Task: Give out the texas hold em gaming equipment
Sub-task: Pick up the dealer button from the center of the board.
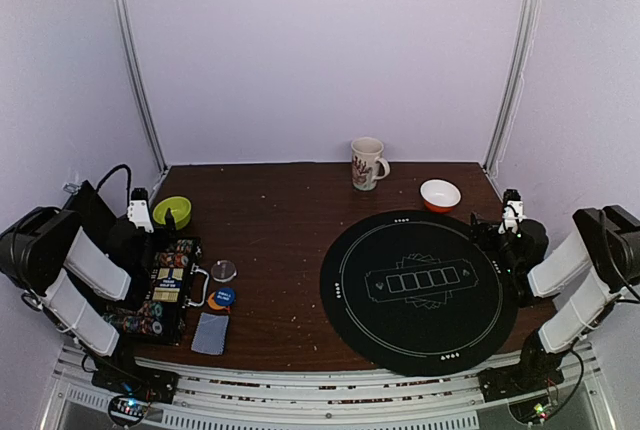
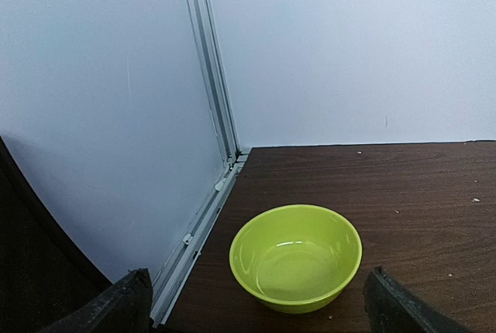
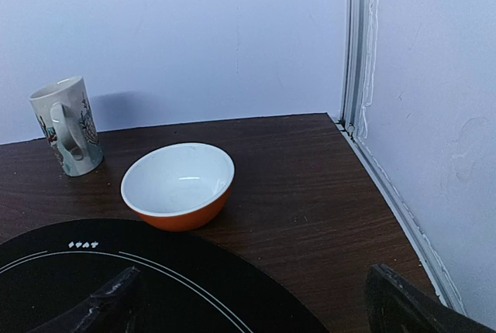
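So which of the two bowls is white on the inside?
The small orange bowl beside the white patterned mug, on the right side. The lime-green bowl on the left is green inside and out.

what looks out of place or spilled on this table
Nothing stands out. The mug, green bowl and orange bowl stand upright, both bowls empty, and the round mat lies flat. The only blemish is pale specks scattered on the dark table, like crumbs or dust.
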You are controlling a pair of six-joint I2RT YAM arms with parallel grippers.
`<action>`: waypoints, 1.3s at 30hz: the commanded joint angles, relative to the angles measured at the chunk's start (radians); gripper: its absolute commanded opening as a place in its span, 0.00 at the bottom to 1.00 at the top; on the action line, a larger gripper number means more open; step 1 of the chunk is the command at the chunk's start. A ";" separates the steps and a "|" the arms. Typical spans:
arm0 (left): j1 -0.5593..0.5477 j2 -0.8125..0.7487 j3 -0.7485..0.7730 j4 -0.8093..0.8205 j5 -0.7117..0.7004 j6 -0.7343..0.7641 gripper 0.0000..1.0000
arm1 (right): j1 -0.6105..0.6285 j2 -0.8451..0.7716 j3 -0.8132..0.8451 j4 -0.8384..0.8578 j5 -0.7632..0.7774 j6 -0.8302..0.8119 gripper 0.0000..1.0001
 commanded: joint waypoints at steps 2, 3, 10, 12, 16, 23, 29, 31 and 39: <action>0.010 0.005 0.017 0.037 0.013 0.000 0.98 | -0.007 0.008 0.017 0.024 -0.010 -0.010 1.00; 0.010 0.006 0.017 0.037 0.013 0.000 0.98 | -0.006 0.008 0.016 0.024 -0.010 -0.010 1.00; 0.012 -0.059 0.039 -0.055 -0.002 -0.005 0.98 | -0.008 -0.008 0.020 0.015 0.014 0.007 1.00; 0.010 -0.144 0.120 -0.258 -0.094 -0.044 0.98 | -0.009 -0.089 0.060 -0.149 0.059 0.023 1.00; 0.009 -0.264 0.322 -0.533 -0.238 -0.074 0.98 | -0.018 -0.333 0.127 -0.341 0.147 0.077 1.00; -0.235 -0.317 0.784 -1.273 -0.250 -0.223 0.98 | -0.028 -0.554 0.316 -0.632 -0.022 0.201 1.00; -0.542 -0.280 1.028 -1.934 -0.122 -0.430 0.98 | -0.016 -0.525 0.516 -0.884 -0.317 0.248 1.00; -0.611 -0.288 1.038 -2.091 -0.040 -0.535 0.98 | 0.010 -0.502 0.567 -0.943 -0.389 0.249 1.00; -0.922 -0.222 0.973 -2.420 0.173 -0.808 0.98 | 0.216 -0.476 0.639 -1.019 -0.377 0.183 1.00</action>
